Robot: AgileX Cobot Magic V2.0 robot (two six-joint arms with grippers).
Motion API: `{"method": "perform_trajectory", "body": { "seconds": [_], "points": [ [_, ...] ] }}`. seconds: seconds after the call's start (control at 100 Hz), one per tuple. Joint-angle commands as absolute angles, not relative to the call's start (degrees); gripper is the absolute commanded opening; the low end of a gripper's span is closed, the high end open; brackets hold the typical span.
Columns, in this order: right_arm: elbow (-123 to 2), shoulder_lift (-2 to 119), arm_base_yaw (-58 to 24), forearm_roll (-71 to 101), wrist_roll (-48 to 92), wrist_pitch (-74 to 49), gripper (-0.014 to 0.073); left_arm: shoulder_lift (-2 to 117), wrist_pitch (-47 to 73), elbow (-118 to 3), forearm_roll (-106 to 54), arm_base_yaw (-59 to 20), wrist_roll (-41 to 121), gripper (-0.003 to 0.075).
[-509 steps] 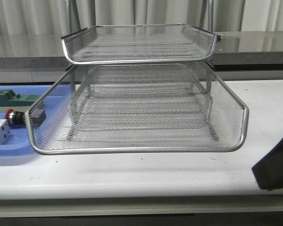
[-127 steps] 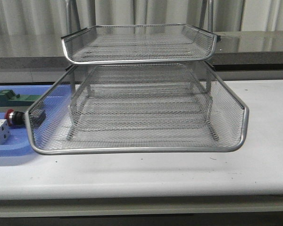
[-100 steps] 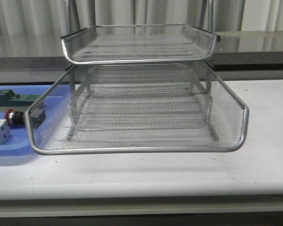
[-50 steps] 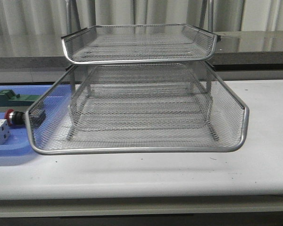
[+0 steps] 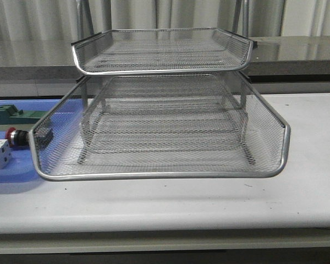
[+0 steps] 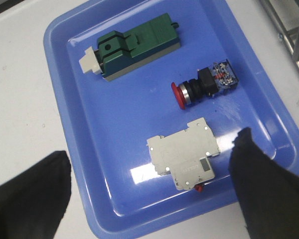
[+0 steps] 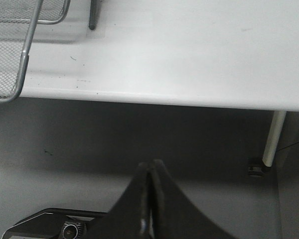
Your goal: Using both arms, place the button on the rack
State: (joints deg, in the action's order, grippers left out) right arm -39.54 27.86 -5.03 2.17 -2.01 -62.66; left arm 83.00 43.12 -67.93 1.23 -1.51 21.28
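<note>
The button (image 6: 205,85) lies in the blue tray (image 6: 65,59) beside the rack (image 5: 159,129), left fingers (image 6: 261,186) spread wide above it, right fingers (image 7: 149,194) pressed together beyond the worktop (image 7: 189,50) edge.

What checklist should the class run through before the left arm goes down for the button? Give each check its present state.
1. Button free to grasp: ok, it lies on its side in the blue tray, apart from the green block and the white block.
2. Left end effector open: ok, its fingers are spread wide above the tray.
3. Left end effector centred over the button: not ok, the white block sits between the fingers.
4. Right end effector ready to receive: not ok, fingers shut, off the table edge.
5. Rack tiers unoccupied: ok as far as the front view shows.
</note>
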Motion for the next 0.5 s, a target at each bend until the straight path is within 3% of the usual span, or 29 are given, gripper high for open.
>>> {"method": "perform_trajectory", "body": {
  "seconds": [0.0,0.15,0.49],
  "points": [
    [-41.4,28.1,-5.0,1.6,-2.0,-59.6,-0.0068,85.1,45.1,-73.6,-2.0,-1.4,29.7,0.0617],
    [-41.4,28.1,-5.0,1.6,-2.0,-59.6,-0.0068,92.6,50.4,-80.7,-7.5,-1.4,42.3,0.0617],
    [-41.4,28.1,-5.0,1.6,-2.0,-59.6,-0.0068,107.6,58.0,-94.0,-7.8,-1.7,49.3,0.0617]
  ]
}}
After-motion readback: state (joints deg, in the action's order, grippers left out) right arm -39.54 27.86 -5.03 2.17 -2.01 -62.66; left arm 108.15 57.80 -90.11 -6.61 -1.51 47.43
